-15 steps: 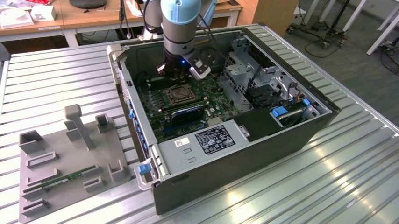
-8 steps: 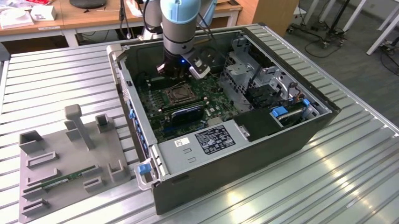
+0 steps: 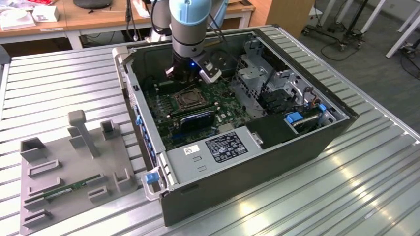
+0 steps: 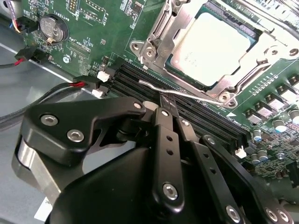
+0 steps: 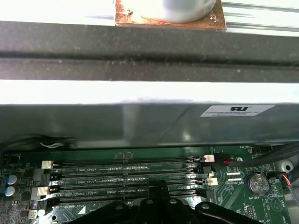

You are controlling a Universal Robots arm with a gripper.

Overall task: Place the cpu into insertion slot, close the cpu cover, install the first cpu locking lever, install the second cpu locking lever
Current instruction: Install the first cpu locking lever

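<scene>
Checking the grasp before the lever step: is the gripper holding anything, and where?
Holding nothing. Jaws look shut; gripper meets the lever mid-shaft, not pinching it.

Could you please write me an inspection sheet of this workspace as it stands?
Surface: slatted metal table carrying an open computer case.
Job's things: cpu sits in the insertion slot; cpu cover lies down around it; one thin locking lever stands out over the memory slots.
Clutter: grey fixture tray holding a memory stick, on the exterior view's left.
Pincer: shut, tip at the locking lever; contact cannot be told.
Cables: red and black wires near the coin cell.
Surroundings: wooden desks; wheeled stands on the floor.
</scene>
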